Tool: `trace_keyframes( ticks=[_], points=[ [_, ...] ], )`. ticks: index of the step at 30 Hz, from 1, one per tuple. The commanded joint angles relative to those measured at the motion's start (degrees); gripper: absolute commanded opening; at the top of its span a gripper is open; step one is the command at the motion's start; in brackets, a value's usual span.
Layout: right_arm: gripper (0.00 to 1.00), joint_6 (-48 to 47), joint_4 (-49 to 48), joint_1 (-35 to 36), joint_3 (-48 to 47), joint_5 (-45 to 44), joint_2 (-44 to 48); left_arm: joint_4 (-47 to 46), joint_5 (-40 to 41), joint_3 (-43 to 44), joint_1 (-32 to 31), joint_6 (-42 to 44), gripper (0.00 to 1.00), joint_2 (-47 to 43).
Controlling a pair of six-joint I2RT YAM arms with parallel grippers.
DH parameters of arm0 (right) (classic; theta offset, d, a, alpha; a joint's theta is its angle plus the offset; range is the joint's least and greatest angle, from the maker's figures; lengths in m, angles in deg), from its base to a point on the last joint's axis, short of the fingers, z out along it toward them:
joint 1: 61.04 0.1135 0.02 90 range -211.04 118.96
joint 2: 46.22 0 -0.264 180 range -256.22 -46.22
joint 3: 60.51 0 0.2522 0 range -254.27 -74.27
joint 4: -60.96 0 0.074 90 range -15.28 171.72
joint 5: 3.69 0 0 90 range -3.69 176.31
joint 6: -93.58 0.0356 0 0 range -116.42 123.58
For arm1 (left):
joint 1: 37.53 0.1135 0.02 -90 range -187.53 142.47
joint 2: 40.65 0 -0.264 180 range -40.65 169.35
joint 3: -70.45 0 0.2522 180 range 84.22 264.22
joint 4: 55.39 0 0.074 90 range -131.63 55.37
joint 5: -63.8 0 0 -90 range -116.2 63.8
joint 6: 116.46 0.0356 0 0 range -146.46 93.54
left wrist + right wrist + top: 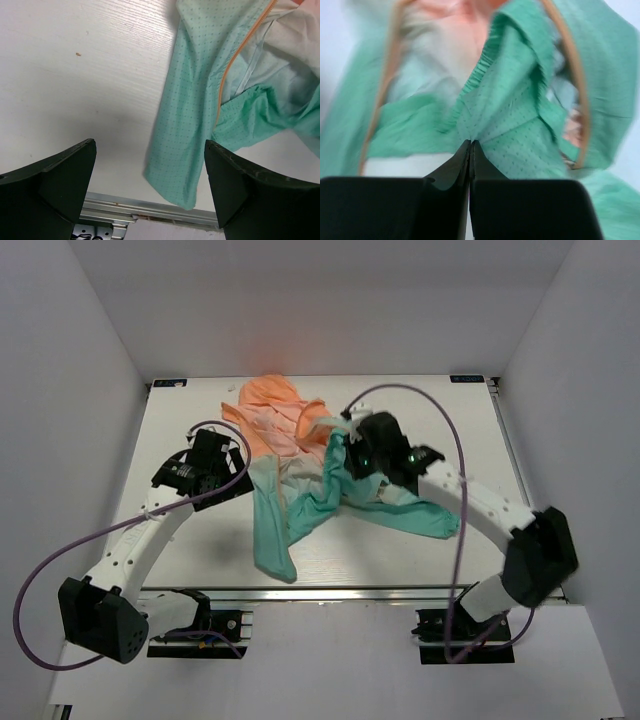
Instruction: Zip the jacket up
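To the left of the jacket [290, 440], the left gripper [212, 458] is held over the white bench [180, 540], close to the jacket's left edge and apart from it. Its jaws are spread wide and nothing is held between them. In the left wrist view, bare bench [75, 75] is seen between the two dark fingers [55, 175] of the left gripper [150, 145], with the end of a teal sleeve [175, 165] lying just inside the right finger and reaching almost to the metal rail [150, 210] at the near edge.

The jacket is spread, crumpled, over the middle of the bench. Its peach-orange hood and shoulders are turned to the far side, and its teal parts to the near side. One teal sleeve [272, 540] is stretched straight toward the near edge. An orange zipper strip [225, 75] is seen running down the open front of the jacket [195, 75].

Over the right half of the jacket, the right gripper [352, 455] is held well above the bench. In the blurred right wrist view, the right gripper [471, 142] is clenched, its fingers pressed together, and folds of the jacket [520, 135] are gathered at their tips, so that a pinch of teal cloth is grasped. The zipper strip [575, 65] is curved past on the right of that pinch.
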Motion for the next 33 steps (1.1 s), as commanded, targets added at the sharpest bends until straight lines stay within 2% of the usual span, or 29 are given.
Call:
trace_keyframes(
  ticks=[1,4,5,6,9,13,14,18,19,22,23,27,30,33],
  points=[
    [0.0,4.93,-3.34,5.38,15.6,2.56,8.35,0.38,-2.0,-1.73,0.02,-0.59,0.98,-2.31],
    [0.0,8.89,-2.81,7.14,24.76,6.94,12.22,0.03,-2.62,-2.87,0.02,-0.59,0.98,-2.84],
    [0.05,8.9,-3.16,7.58,26.54,8.61,12.93,-0.06,-2.53,-3.13,0.02,-0.77,0.98,-3.01],
    [0.39,8.81,-4.47,8.46,28.04,10.98,14.33,-0.06,-2.62,-3.31,0.02,-0.94,0.98,-2.93],
    [0.57,9.95,-5.45,8.73,31.22,11.01,17.15,-0.49,-4.02,-4.19,0.02,-1.56,0.98,-2.93],
    [0.59,7.77,-3.17,8.73,27.63,6.0,21.36,-2.6,-5.96,-5.85,0.02,-1.91,0.98,-1.96],
    [0.6,7.06,-2.47,8.73,26.74,1.9,22.59,-3.13,-6.31,-6.03,-0.07,-2.17,0.98,-1.61],
    [0.75,3.98,1.31,8.47,22.26,-9.19,21.9,-6.9,-8.16,-5.6,0.02,-2.79,0.98,3.29],
    [0.76,2.93,1.75,8.2,21.38,-10.52,21.2,-8.57,-8.59,-5.16,0.02,-3.05,0.98,4.45],
    [0.78,-0.84,3.51,7.15,16.82,-13.17,17.08,-13.12,-11.23,-2.7,0.02,-3.14,0.98,10.05],
    [0.83,-2.51,3.43,6.45,14.54,-13.26,14.63,-14.72,-12.89,-1.83,0.02,-2.79,0.98,11.47],
    [0.86,-9.37,0.18,4.42,8.74,-7.29,7.85,-19.39,-15.98,1.51,0.02,-2.61,0.98,19.3],
    [0.86,-12.45,0.78,2.76,2.42,-5.7,0.47,-17.56,-15.54,5.63,0.02,-1.91,0.98,25.45],
    [0.85,-14.39,2.72,0.74,-3.82,-9.9,-9.0,-17.11,-14.93,7.5,0.02,-1.04,0.98,30.19]
  ],
)
